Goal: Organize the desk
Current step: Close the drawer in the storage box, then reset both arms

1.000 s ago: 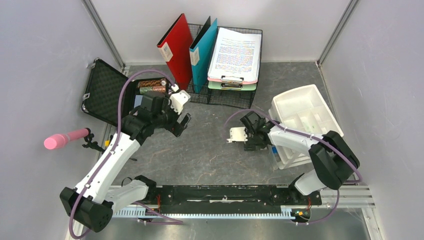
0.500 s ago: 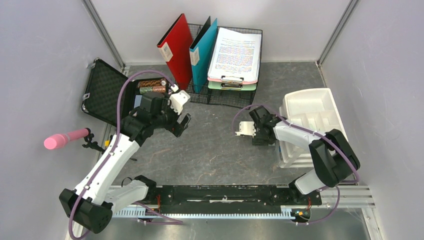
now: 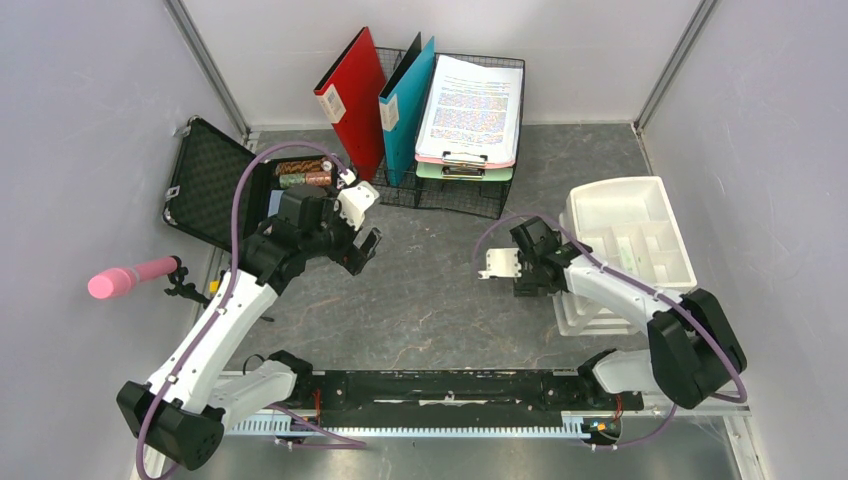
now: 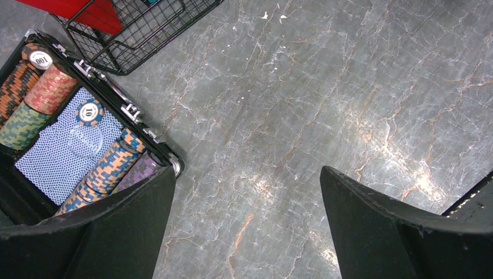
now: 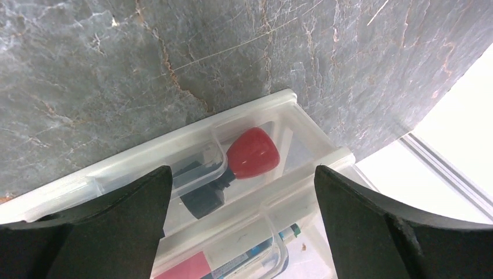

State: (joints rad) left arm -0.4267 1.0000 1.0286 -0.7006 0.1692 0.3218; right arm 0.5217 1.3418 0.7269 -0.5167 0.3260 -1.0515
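your left gripper (image 3: 361, 226) hangs over the desk (image 3: 420, 310), a bit left of centre in the top view. its fingers are spread about as wide as they go with nothing between them, just bare stone-look top showing in the gap on the wrist cam. the black case (image 3: 205, 185) lies open just to its upper left. the left wrist view shows rows of poker chips (image 4: 49, 87) and a blue card deck (image 4: 58, 154) packed inside.

your right gripper (image 3: 506, 272) is right of centre, also wide open and holding nothing. its wrist cam looks down on the edge of a clear plastic tray (image 5: 174, 145) with a red thing (image 5: 253, 152) in one compartment, can't tell what it is. the white organizer (image 3: 615, 205) sits at the right, just beside that arm.

at the top of the frame a wire basket (image 3: 455, 195) holds a teal folder (image 3: 408, 100) and a clipboard (image 3: 470, 105) with a printed sheet. a red folder (image 3: 350, 95) leans at its left end.

the desk itself fills the middle of the frame, with pale walls on three sides and the rail (image 3: 440, 385) along the bottom edge.
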